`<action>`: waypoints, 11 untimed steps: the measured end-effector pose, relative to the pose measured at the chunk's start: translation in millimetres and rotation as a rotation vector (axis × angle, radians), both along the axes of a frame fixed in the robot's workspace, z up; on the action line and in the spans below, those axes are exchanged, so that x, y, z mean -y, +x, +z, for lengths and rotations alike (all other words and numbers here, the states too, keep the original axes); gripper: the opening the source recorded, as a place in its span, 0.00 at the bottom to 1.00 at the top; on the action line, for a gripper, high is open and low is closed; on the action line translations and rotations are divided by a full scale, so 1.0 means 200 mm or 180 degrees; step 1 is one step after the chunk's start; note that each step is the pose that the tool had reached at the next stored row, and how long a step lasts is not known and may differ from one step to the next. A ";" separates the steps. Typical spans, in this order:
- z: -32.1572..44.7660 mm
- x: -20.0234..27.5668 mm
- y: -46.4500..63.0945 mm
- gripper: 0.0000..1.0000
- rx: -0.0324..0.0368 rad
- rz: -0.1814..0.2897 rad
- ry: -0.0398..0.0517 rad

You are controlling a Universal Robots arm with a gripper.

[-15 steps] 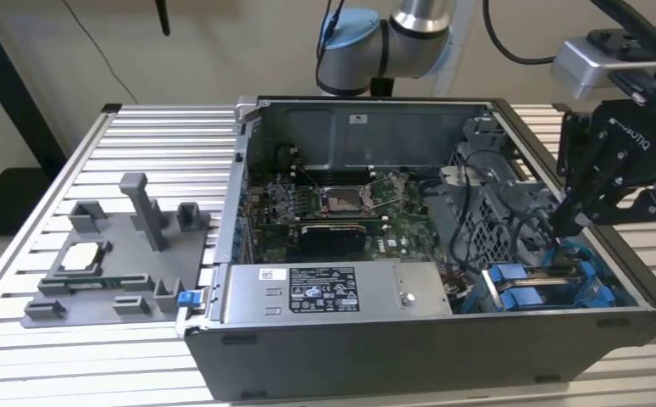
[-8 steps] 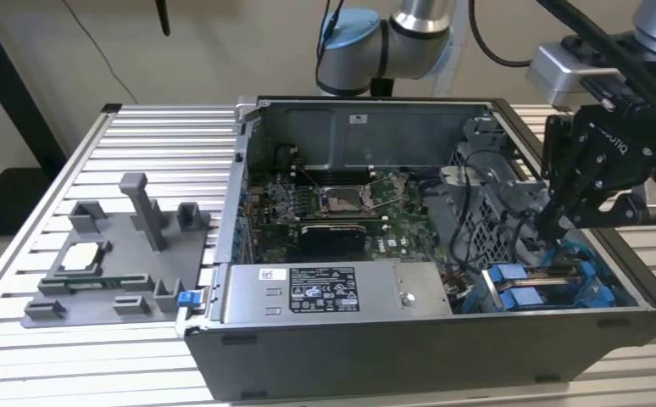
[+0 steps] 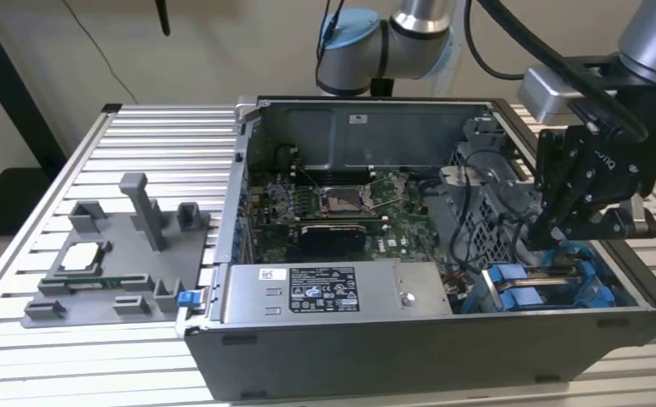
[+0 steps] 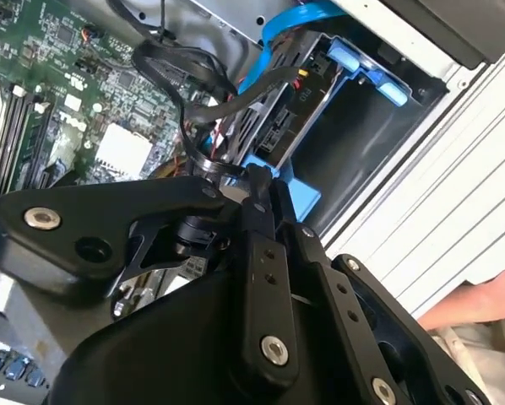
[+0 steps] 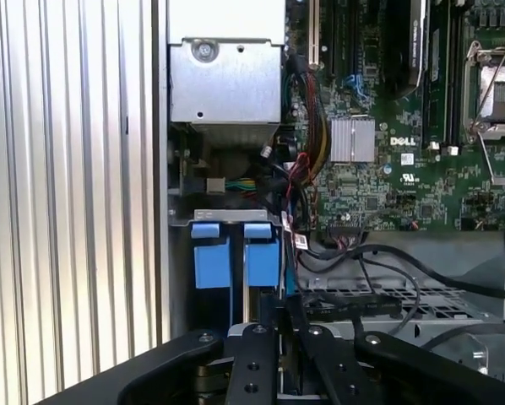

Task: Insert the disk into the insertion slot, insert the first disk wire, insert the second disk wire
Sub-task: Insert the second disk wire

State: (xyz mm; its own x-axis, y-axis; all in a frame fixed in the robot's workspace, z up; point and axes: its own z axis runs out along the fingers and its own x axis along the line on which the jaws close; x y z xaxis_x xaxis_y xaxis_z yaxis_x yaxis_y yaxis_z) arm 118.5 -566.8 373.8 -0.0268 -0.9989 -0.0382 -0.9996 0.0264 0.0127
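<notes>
My gripper [image 3: 557,239] hangs inside the open computer case at the exterior view's right, just above the insertion slot [image 3: 548,288] with its blue side pieces. In the second wrist view the fingers [image 4: 254,190] are pressed together beside the slot [image 4: 354,126]. A black disk wire [image 4: 193,126] curls right up to their tips. The disk [image 4: 274,126] sits in the slot with its connector edge facing the gripper [image 4: 259,175]. A blue wire [image 4: 286,29] runs down toward it. The first wrist view shows the gripper [image 5: 279,305] next to two blue tabs [image 5: 210,253].
The grey power-supply box [image 3: 317,288] lies along the case's front. The motherboard [image 3: 328,203] is behind it and a perforated cage [image 3: 486,220] stands beside the gripper. A grey fixture [image 3: 102,254] rests on the slatted table. A person's hand [image 4: 480,295] is near the case.
</notes>
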 end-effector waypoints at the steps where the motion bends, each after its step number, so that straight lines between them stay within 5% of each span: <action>1: -0.009 0.000 0.00 0.00 0.0000 0.0001 0.0000; 11: -0.054 0.000 0.00 0.00 0.0000 0.0007 0.0002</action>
